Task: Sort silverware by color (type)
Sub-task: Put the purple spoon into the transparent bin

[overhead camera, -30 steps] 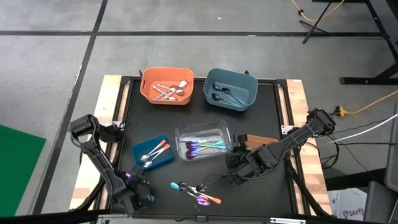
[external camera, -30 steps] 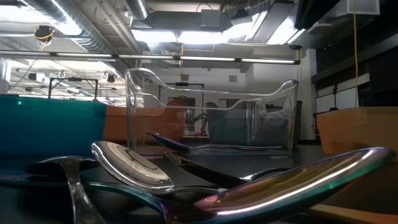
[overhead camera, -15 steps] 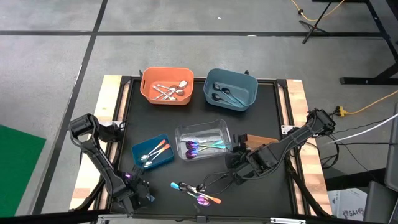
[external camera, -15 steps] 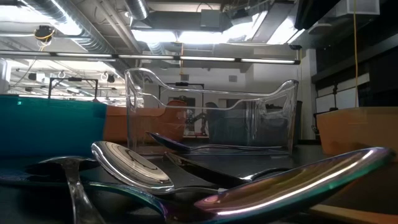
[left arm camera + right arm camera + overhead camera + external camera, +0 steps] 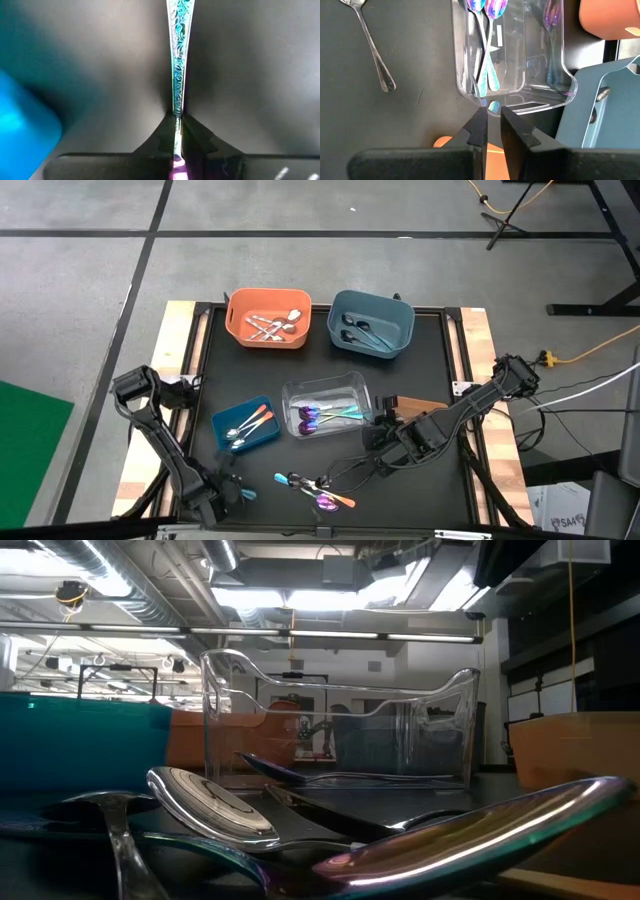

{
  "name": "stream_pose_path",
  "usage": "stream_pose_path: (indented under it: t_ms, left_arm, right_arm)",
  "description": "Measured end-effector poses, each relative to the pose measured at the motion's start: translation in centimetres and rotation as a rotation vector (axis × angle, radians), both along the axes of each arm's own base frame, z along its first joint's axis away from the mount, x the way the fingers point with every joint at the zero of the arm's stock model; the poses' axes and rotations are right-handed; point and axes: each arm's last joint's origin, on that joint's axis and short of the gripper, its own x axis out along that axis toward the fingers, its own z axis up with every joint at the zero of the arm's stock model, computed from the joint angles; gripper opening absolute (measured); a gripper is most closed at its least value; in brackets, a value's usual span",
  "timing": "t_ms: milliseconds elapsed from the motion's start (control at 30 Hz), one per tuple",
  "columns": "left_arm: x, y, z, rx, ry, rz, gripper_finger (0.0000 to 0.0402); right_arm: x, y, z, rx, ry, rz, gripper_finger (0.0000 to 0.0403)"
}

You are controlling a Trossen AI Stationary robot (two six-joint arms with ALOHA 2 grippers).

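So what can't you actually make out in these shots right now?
- Iridescent utensil clamped in the left gripper: left wrist view, its head is cut off by the picture's edge, spoon or fork unknown.
- Loose pile: high view, pieces overlap, too small to count.
- Orange bin contents: high view, too small to sort by type.
- Both arms: absent from the low view.

Iridescent purple-teal utensil (image 5: 178, 65) clamped edge-on between the left jaws; mixed spoons (image 5: 318, 490) piled at the table's front.
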Motion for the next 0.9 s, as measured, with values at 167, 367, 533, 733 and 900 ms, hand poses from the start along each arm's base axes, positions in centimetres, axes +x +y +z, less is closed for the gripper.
stream_pose_path:
  t_ms: [167,367,533,733,900]
  left_arm:
    - [1.4,-0.9,1.4,-0.071,-0.046,0.023,0.0008]
    - [4.1,-1.2,3.9,-0.141,-0.113,0.062,0.0008]
    - [7.9,-0.5,7.0,-0.171,-0.261,0.123,0.0008]
    - [13.1,2.5,11.4,-0.152,-0.469,0.185,0.0008]
    - [17.1,6.7,14.5,-0.101,-0.605,0.212,0.0008]
  right_arm:
    - [-0.4,0.5,0.0,-0.006,0.007,0.019,0.0042]
    - [-2.3,1.9,0.8,-0.017,-0.009,0.071,0.0042]
    - [-3.6,2.2,1.3,-0.046,-0.026,0.049,0.0042]
    - [-4.4,2.2,1.3,-0.080,0.011,0.027,0.0042]
    - [-4.6,2.0,1.2,-0.093,0.032,0.021,0.0042]
